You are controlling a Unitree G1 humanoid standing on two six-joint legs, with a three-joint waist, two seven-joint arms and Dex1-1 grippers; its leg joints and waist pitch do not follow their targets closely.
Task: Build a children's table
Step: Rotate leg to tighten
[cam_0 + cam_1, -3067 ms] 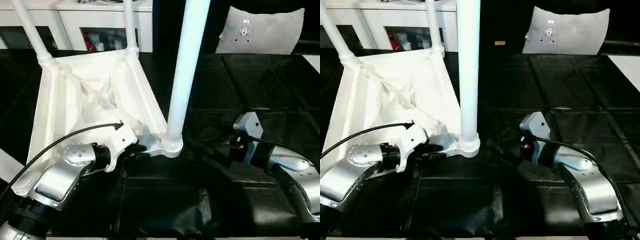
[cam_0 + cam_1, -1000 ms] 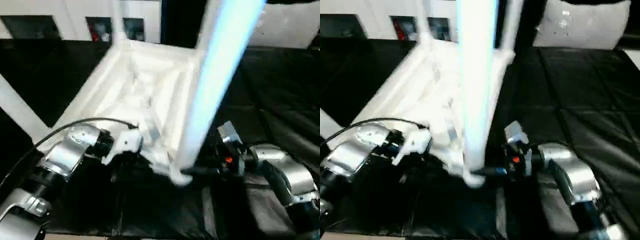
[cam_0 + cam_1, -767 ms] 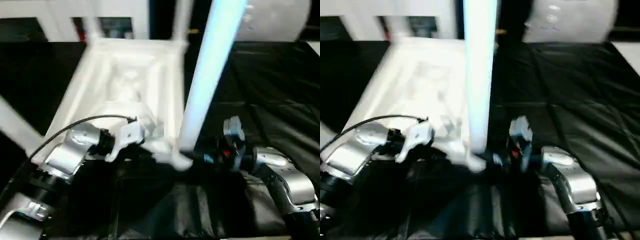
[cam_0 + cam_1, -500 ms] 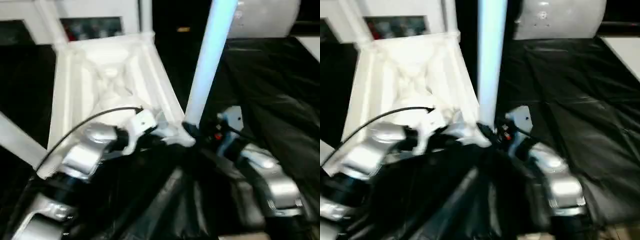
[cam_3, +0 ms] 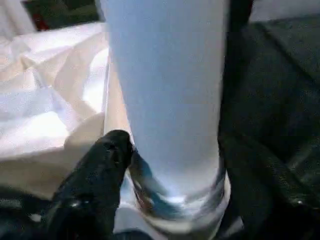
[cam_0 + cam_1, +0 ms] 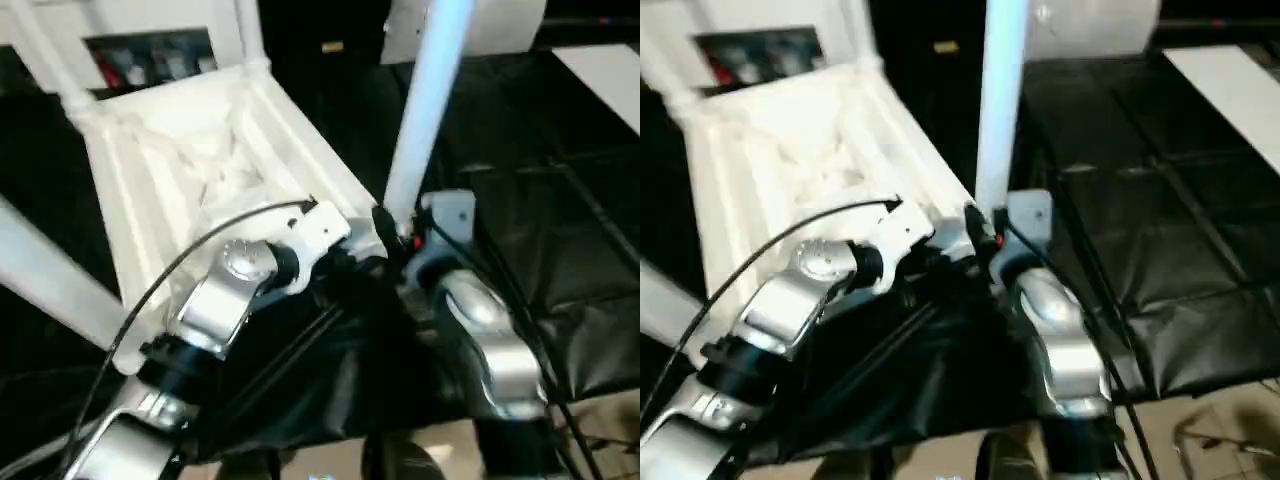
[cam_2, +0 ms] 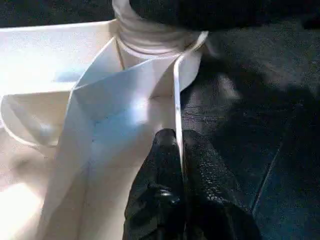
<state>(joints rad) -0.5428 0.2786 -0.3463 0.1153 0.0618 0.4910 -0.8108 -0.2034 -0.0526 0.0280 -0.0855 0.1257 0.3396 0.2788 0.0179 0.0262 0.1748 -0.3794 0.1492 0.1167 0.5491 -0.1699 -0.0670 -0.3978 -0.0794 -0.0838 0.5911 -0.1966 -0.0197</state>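
Left hand [image 7: 179, 150] pinches the table [image 6: 200, 160] rim beside its corner socket.

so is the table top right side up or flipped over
Flipped: the table top's ribbed underside faces up, and legs rise from its corner sockets.

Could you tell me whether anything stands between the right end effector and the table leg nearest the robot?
Nothing visible does. The right end effector already straddles the leg just above its corner socket, one black finger against the tube. The left end effector pinches the tabletop rim beside that socket.
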